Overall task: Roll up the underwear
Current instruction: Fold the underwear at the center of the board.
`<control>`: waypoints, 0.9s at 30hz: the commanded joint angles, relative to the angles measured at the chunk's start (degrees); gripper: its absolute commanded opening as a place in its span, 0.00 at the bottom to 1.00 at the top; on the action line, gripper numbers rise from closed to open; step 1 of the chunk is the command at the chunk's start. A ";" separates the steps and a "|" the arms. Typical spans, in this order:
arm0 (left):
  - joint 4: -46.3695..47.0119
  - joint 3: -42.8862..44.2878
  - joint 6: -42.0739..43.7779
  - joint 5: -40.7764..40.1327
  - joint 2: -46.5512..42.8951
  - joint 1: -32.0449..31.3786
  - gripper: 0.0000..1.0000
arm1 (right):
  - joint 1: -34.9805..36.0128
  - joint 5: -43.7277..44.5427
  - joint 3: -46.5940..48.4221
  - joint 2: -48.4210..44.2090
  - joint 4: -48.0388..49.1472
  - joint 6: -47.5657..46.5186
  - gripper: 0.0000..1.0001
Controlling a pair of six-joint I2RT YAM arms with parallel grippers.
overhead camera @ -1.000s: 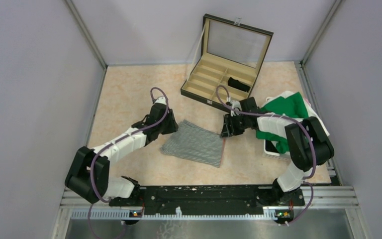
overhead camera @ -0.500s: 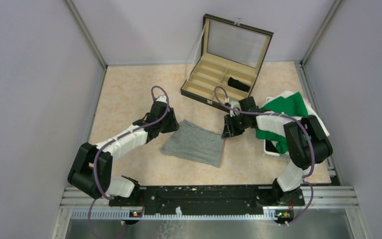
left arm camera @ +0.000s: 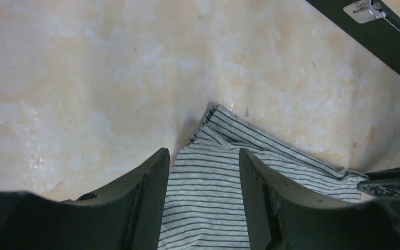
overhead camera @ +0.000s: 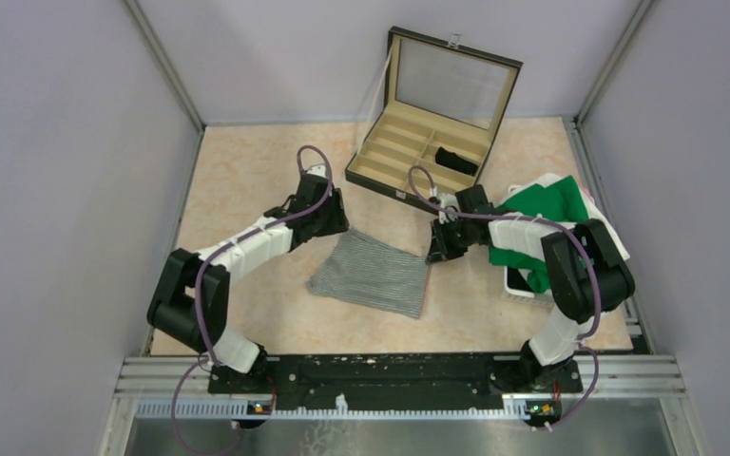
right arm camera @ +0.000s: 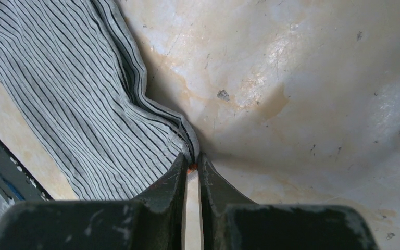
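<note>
The grey striped underwear (overhead camera: 373, 274) lies folded flat on the table between my arms. My left gripper (overhead camera: 335, 228) is open at its far left corner; in the left wrist view the fabric (left arm camera: 208, 192) lies between the spread fingers (left arm camera: 146, 192). My right gripper (overhead camera: 434, 249) is shut on the garment's far right corner; in the right wrist view the fingertips (right arm camera: 179, 166) pinch the folded edge (right arm camera: 135, 104) by a small orange label (right arm camera: 191, 167). A black underwear (overhead camera: 456, 159) lies rolled in a compartment of the open case (overhead camera: 416, 152).
The compartmented case stands at the back with its lid up; its dark wall shows in the left wrist view (left arm camera: 390, 47). A white basket (overhead camera: 523, 283) with green cloth (overhead camera: 542, 214) sits at the right. Grey walls enclose the table.
My left arm has moved away from me, toward the garment's far left corner. The right gripper has shut on the right corner.
</note>
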 commanded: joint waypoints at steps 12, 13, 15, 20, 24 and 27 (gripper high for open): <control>-17.61 17.37 -12.11 7.89 12.45 0.84 0.82 | 1.19 3.55 0.04 -0.95 1.14 0.17 0.02; -17.52 17.55 -13.31 8.94 12.91 0.84 0.82 | 1.22 3.63 -0.07 -1.01 1.06 0.09 0.02; -16.72 18.70 -16.18 11.47 14.42 0.88 0.81 | 1.29 3.83 -0.06 -1.14 0.86 0.04 0.01; -22.45 22.21 -21.65 8.77 17.98 0.82 0.78 | 1.31 4.52 -0.46 -1.75 0.65 0.13 0.01; -24.32 21.38 -26.97 6.16 17.75 0.74 0.77 | 1.31 4.65 -0.41 -1.80 0.81 0.33 0.01; -25.29 20.98 -30.89 3.19 17.53 0.66 0.76 | 1.31 4.58 -0.42 -1.81 0.95 0.43 0.01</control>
